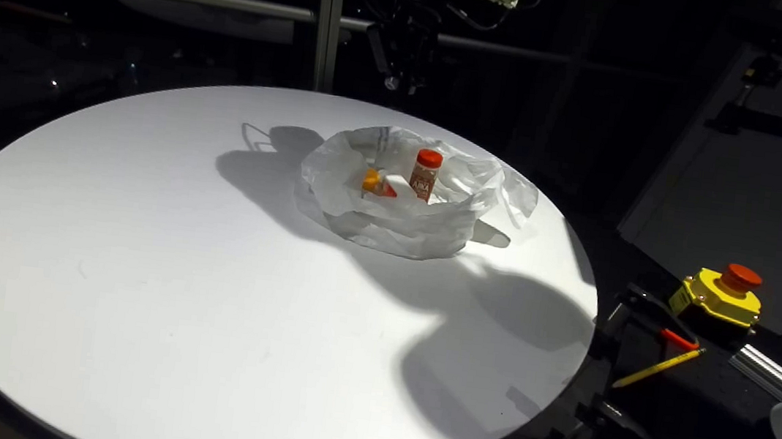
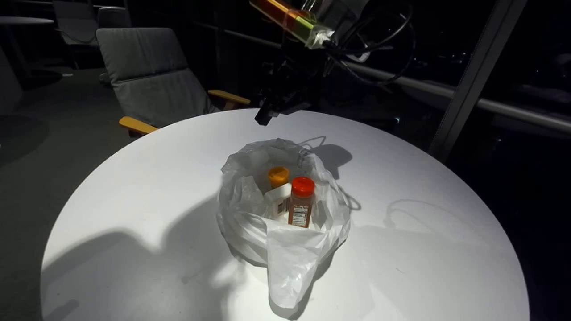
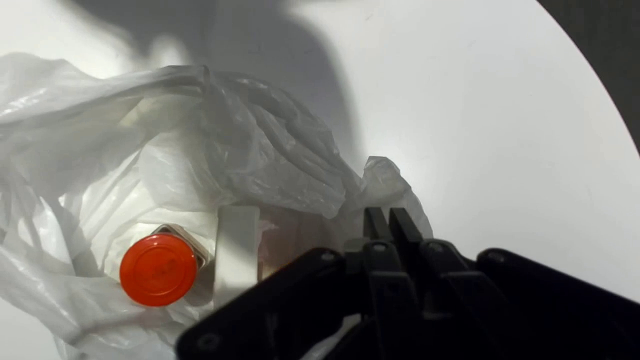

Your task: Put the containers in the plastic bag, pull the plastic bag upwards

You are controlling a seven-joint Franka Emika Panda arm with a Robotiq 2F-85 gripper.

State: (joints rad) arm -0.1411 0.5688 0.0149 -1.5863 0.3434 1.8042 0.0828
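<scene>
Wrist view: the black gripper (image 3: 391, 216) is clenched, its jaws nearly together, seen over one edge of the translucent plastic bag (image 3: 280, 155); both exterior views show it apart from the film. The bag rests mouth upward on the round white table (image 1: 134, 278), holding the upright red-capped bottle (image 3: 158, 270), the pale box (image 3: 236, 245) just beside it, and the orange tub (image 2: 278, 177), which in an exterior view sits across the box from the bottle.

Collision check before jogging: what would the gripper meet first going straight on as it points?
Likely the translucent white plastic bag: in the wrist view its loose edge shows just beyond the gripper. Depth is unclear; the gripper might slip past to the round white tabletop.
</scene>
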